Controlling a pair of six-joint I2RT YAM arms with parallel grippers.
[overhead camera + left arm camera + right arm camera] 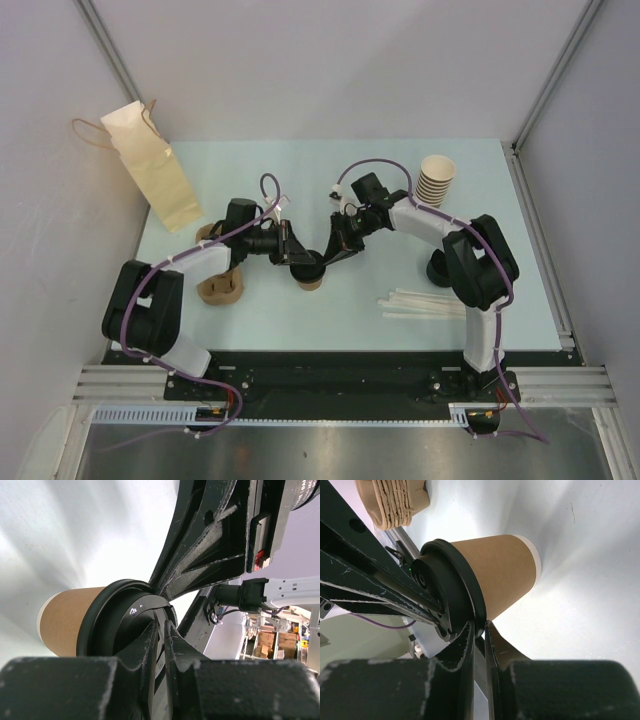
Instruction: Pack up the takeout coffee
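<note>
The takeout coffee (309, 274), a tan-brown paper cup with a black lid, stands at the table's middle between both grippers. In the left wrist view the cup (65, 621) and its lid (112, 615) lie just beyond my left gripper (161, 625). Its jaws are nearly together and the tips rest against the lid's top. In the right wrist view my right gripper (479, 626) is shut on the rim of the lid (451, 587) at the cup's (500, 570) upper edge. Seen from the top view, the left gripper (293, 256) and right gripper (334, 256) meet over the lid.
A paper bag (155, 172) lies at the back left. A stack of lidless cups (436, 180) stands at the back right. Brown cup carriers (221, 288) sit under the left arm and show in the right wrist view (395, 500). White stirrers (425, 303) lie at the front right.
</note>
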